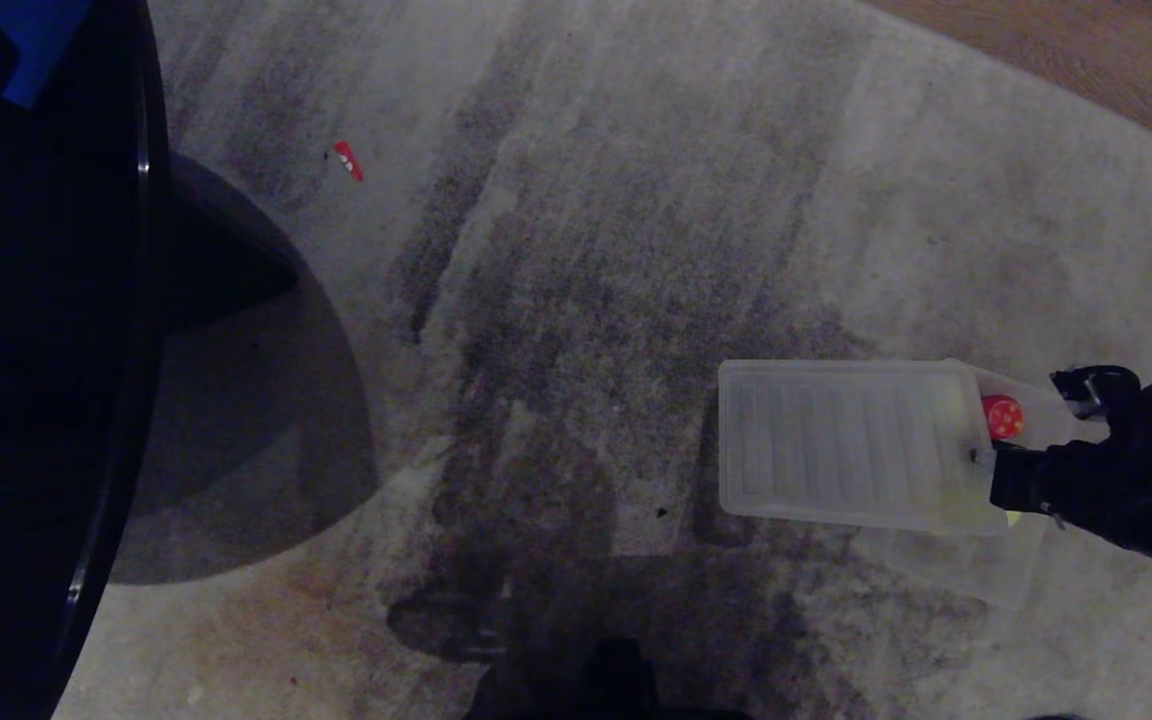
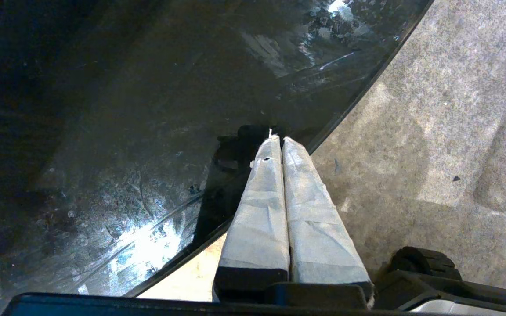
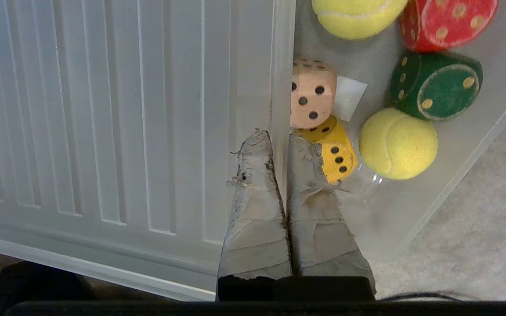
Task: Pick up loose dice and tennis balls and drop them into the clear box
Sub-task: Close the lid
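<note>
Lid (image 1: 836, 440) pinched at clear box (image 3: 411, 228) by right tool (image 3: 279, 145); next, seat it over dice (image 3: 312, 94).

My left gripper (image 2: 278, 141) hangs with its wrapped fingers (image 2: 257, 210) pressed together. Below lie a dark glossy tabletop (image 2: 103, 131) and grey carpet (image 2: 433, 109).
</note>
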